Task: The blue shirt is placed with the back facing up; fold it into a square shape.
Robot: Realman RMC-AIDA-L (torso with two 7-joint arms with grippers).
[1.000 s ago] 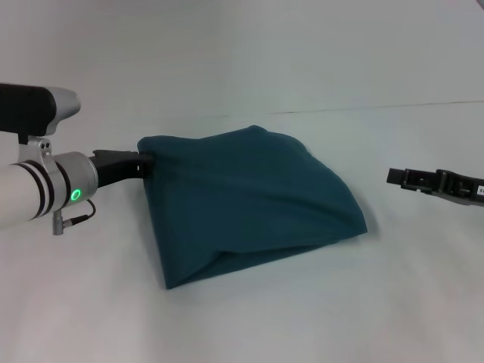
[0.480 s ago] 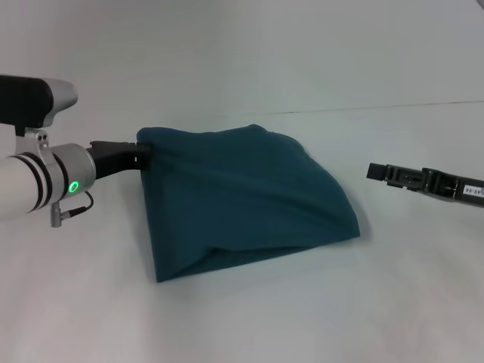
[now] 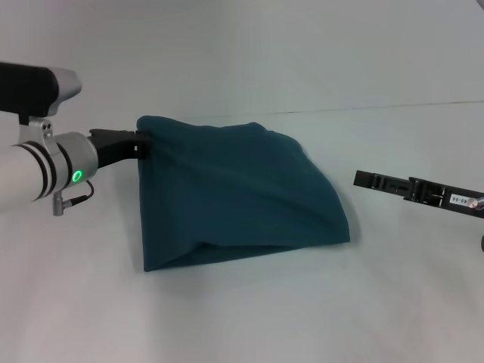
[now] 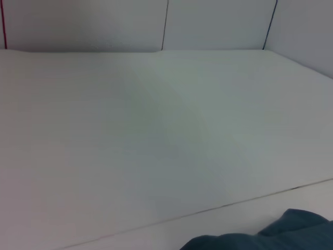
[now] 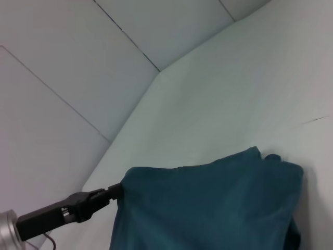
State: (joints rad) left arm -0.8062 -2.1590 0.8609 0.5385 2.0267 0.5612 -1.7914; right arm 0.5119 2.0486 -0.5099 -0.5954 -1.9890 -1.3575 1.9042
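Observation:
The blue shirt is a bunched, draped mass on the white table, its plain side showing. My left gripper is shut on its upper left corner and holds that corner up off the table. From there the cloth slopes down to the table at the right and front. The right wrist view shows the same hold, with the left gripper pinching the shirt. A bit of the shirt shows in the left wrist view. My right gripper hovers to the right of the shirt, apart from it.
The white table runs all around the shirt, with a thin seam line across its far part. Pale wall panels stand behind it.
The left gripper has raised the held corner a little, and the shirt's lower edge and right tip have shifted left. The right gripper has moved left, closer to the shirt.

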